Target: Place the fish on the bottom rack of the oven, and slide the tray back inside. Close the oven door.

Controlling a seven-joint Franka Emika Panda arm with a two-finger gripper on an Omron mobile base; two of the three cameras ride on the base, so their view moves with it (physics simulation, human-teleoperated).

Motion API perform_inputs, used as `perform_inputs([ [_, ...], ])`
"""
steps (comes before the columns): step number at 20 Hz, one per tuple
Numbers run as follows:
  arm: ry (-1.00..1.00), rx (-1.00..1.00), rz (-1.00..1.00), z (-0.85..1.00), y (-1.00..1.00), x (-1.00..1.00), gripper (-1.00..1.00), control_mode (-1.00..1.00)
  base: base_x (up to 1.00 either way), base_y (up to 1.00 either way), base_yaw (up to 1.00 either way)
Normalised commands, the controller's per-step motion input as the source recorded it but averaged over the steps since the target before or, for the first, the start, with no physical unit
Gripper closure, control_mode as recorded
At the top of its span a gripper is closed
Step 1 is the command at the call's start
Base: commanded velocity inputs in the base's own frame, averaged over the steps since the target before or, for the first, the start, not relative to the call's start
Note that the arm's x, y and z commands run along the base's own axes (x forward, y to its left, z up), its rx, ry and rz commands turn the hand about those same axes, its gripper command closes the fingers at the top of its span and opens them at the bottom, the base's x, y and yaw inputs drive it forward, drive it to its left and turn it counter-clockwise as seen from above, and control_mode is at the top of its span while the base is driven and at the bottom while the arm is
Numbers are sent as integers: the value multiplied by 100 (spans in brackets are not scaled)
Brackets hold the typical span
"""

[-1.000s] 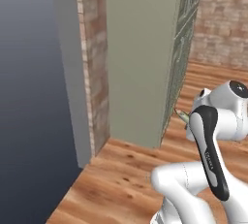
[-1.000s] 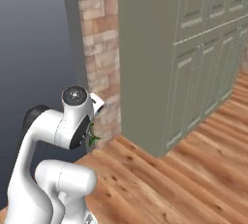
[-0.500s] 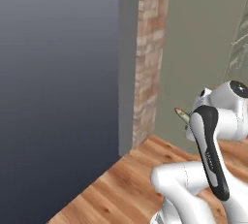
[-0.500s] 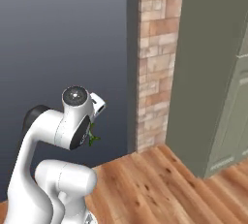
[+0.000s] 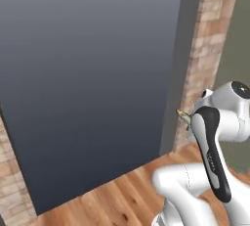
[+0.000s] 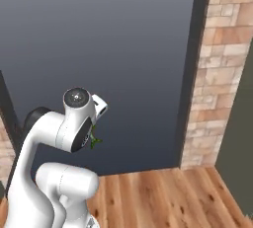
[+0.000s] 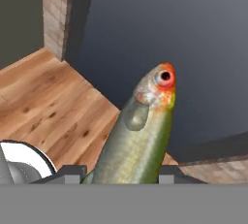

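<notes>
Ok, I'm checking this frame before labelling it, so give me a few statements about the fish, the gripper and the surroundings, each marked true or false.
1. The gripper is shut on the fish. True.
2. The fish lies on the wooden floor. False: it is held up in the gripper, above the floor.
3. The fish's head points away from the fingers. True.
4. A white wall faces the robot. False: the wall is dark grey.
5. A brick column stands right of the dark wall. True.
</notes>
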Motion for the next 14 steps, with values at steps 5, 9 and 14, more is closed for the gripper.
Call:
perform_inputs([
  [5,0,0,0,0,0,0,100,100,-38,0,50],
  [9,0,0,0,0,0,0,100,100,-37,0,50],
  [14,0,0,0,0,0,0,100,100,-35,0,51],
])
